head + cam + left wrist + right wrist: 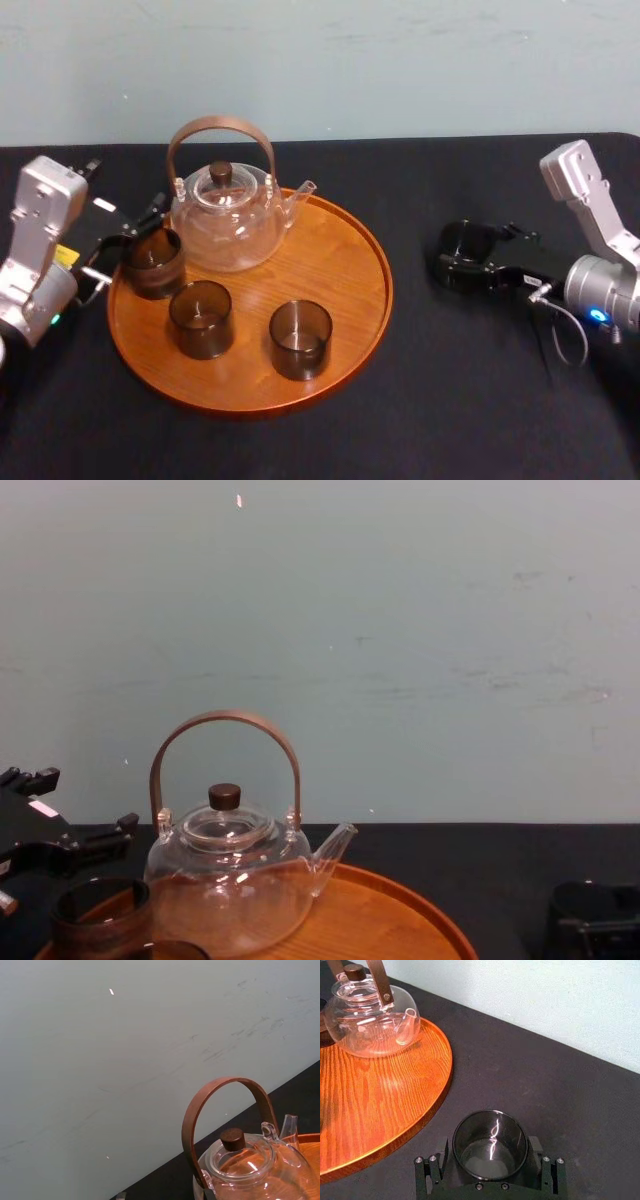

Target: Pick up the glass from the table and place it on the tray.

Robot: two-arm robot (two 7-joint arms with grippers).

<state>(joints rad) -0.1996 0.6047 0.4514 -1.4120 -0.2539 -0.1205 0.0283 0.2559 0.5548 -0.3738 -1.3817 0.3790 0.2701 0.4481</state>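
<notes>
A small smoky-brown glass (466, 243) stands on the black table to the right of the round wooden tray (335, 262). My right gripper (460, 260) is open around it at table level. In the right wrist view the glass (490, 1142) sits upright between the two black fingers (438, 1162), a short way off the tray's rim (440, 1085). At the tray's left edge my left gripper (133, 245) is open, its fingers higher than another dark glass (153, 262) that rests on the tray.
A clear glass teapot (225, 220) with a brown arched handle stands at the back of the tray. Two more dark glasses (201, 318) (300, 338) stand on its front half. The tray's right part is bare wood. A pale wall rises behind the table.
</notes>
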